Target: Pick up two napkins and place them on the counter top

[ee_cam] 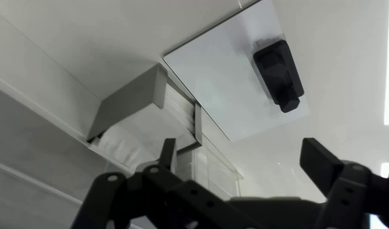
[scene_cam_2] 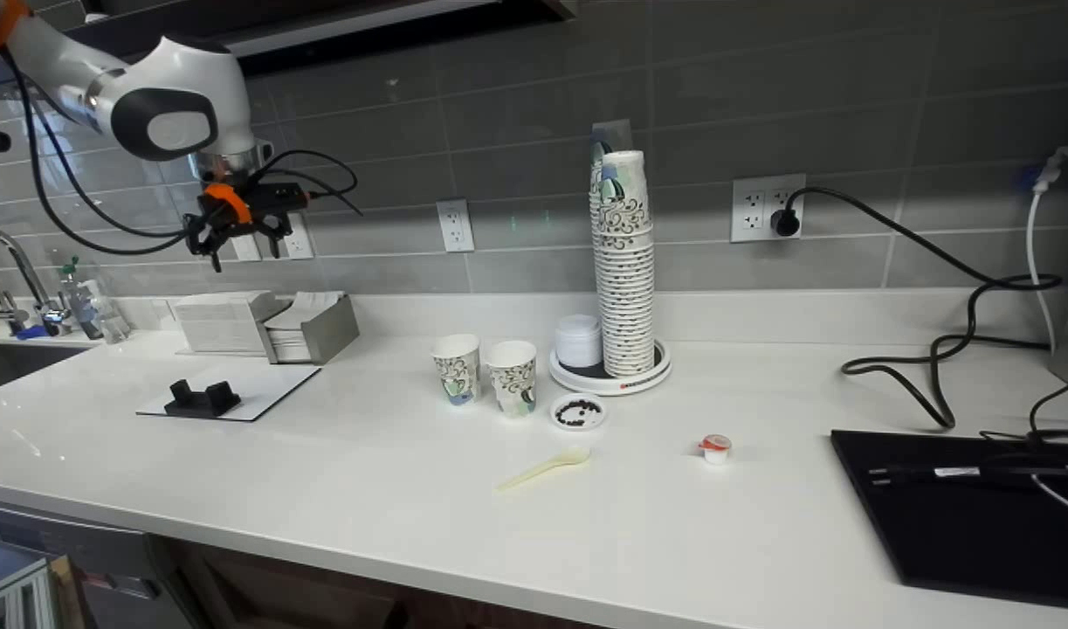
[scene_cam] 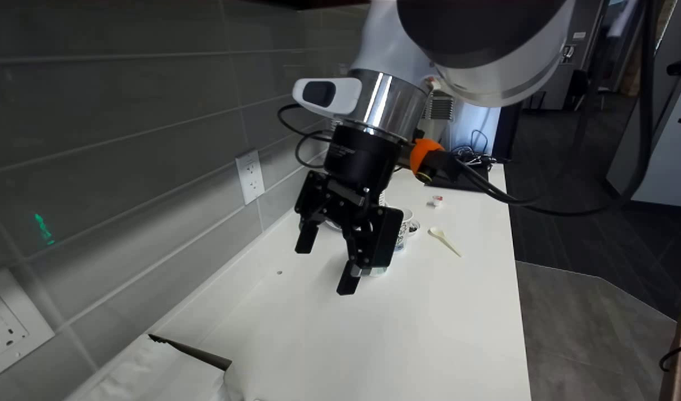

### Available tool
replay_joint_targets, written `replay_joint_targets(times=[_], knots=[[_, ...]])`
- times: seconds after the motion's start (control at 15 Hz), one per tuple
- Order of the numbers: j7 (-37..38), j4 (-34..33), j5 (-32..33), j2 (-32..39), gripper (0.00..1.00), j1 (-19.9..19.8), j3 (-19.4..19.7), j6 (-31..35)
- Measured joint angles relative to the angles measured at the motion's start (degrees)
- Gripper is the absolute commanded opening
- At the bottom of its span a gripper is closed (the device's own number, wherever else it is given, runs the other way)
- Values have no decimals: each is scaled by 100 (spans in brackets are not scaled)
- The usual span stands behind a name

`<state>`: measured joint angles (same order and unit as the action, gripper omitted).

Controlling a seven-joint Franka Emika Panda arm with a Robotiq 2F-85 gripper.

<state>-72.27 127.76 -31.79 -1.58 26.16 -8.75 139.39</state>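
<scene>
White napkins [scene_cam_2: 303, 310] lie stacked in a grey holder [scene_cam_2: 331, 330] against the back wall. They also show at the lower left in an exterior view [scene_cam: 162, 370] and left of centre in the wrist view [ee_cam: 149, 124]. I cannot pick out two separate napkins. The white counter top [scene_cam_2: 368, 489] runs along the wall and shows in all views. My gripper [scene_cam_2: 245, 256] is open and empty, high above the counter. Its fingers [ee_cam: 239, 143] are apart in the wrist view; the left finger overlaps the napkin holder in the picture, with no contact visible.
A clear box [scene_cam_2: 223, 323] stands beside the holder. A white board [scene_cam_2: 267, 384] with a black block [scene_cam_2: 202, 399] lies in front. Two paper cups [scene_cam_2: 512, 376], cup stacks [scene_cam_2: 625, 271], a spoon [scene_cam_2: 547, 466] and a black panel [scene_cam_2: 961, 515] are further along. A cabinet [scene_cam_2: 394, 31] hangs overhead.
</scene>
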Motion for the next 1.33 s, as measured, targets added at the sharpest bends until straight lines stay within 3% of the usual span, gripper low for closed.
replay_joint_targets(times=[0.2, 0.87, 1.33], knots=[[-166, -374, -8, 211, 100, -56, -138, -301], [-249, -435, -14, 294, 100, -218, -282, -307], [-258, -1451, 96, 1506, 100, -560, -743, -302]])
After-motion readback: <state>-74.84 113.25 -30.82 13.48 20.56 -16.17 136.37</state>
